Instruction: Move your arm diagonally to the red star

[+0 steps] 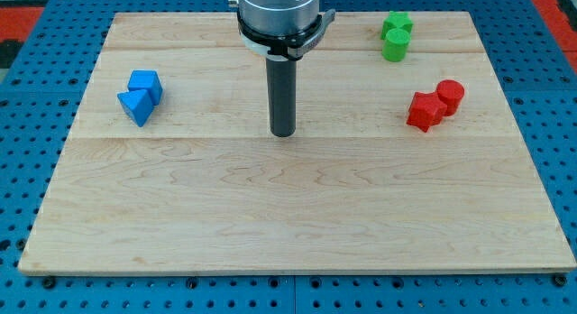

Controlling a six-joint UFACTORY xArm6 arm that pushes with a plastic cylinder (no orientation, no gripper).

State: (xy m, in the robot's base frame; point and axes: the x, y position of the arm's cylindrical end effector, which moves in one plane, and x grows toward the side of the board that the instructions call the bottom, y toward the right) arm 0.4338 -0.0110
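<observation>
**Tip at board centre, red star off to the right**

My tip (283,133) rests on the wooden board (297,224) near mid-frame, touching no block. There are no jaws to open or close, only the rod. The red star (423,111) sits right of centre, touching a red cylinder (450,96). Green blocks (395,36) lie upper right, blue blocks (140,96) left.
</observation>
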